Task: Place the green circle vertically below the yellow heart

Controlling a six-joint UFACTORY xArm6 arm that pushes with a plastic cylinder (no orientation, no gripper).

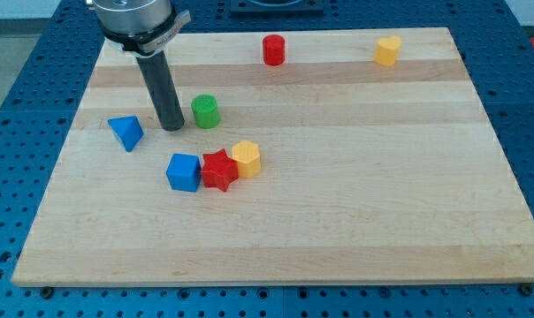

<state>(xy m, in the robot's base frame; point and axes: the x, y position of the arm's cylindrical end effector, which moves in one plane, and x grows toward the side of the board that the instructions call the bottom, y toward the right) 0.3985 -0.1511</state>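
The green circle stands on the wooden board at the upper left. The yellow heart stands far from it, near the board's top right edge. My tip rests on the board just left of the green circle, close to it; whether they touch I cannot tell. The rod rises from the tip towards the view's top left.
A blue triangle lies left of my tip. Below the green circle a blue cube, a red star and a yellow hexagon sit in a tight row. A red circle stands at the top middle.
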